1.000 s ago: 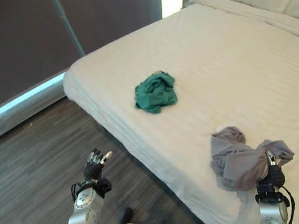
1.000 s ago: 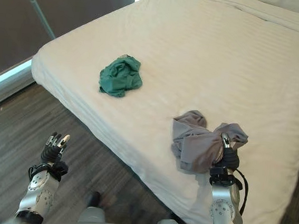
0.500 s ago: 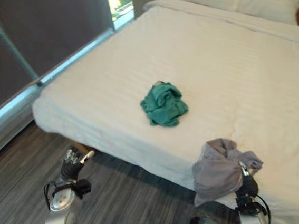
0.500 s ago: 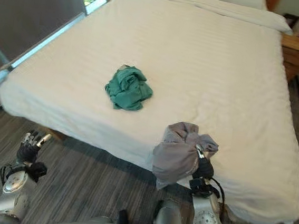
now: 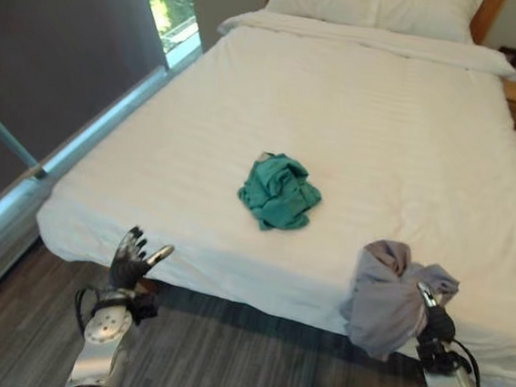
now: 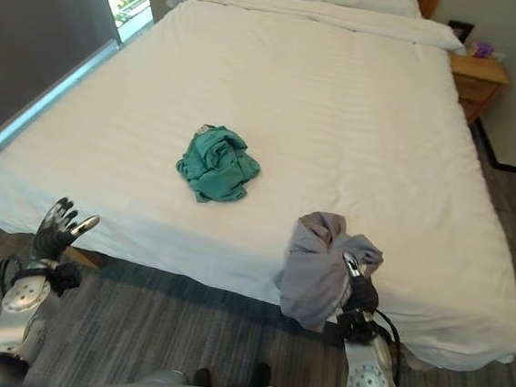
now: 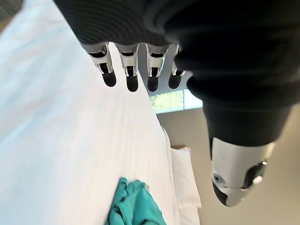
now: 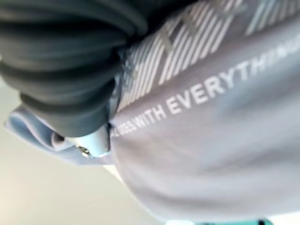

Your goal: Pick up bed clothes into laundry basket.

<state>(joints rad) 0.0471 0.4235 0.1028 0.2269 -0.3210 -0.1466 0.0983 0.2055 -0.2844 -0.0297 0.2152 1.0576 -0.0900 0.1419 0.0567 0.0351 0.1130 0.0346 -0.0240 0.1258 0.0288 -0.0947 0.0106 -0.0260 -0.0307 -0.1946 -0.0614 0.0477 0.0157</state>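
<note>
Right hand [image 6: 359, 293] is clamped on a bunched grey T-shirt [image 6: 317, 268], fingers curled into the fabric. It holds the shirt at the foot edge of the bed [image 5: 409, 144], near the foot corner on the robot's right; the lower part of the shirt hangs past the edge over the floor. The right wrist view has grey printed cloth [image 8: 220, 122] pressed right against the hand.

Left hand [image 5: 133, 256] is up in front of the foot edge near the window-side corner, fingers spread and straight, holding nothing. Left wrist view: fingertips [image 7: 132, 83] clear of the sheet, nothing between them and the thumb.

Green crumpled garment [image 5: 278, 191] lies on the white sheet, roughly mid-width of the bed and towards the foot edge, well apart from both hands. Nothing sits on or against it.

Around: pillows [image 5: 377, 6] at the head edge, wooden nightstand [image 6: 477, 79] beside the head corner on the robot's right, window [image 5: 166, 6] with a dark blind [image 5: 52, 55] along the robot's-left long edge, grey wood-look floor [image 6: 181, 332] at the foot.
</note>
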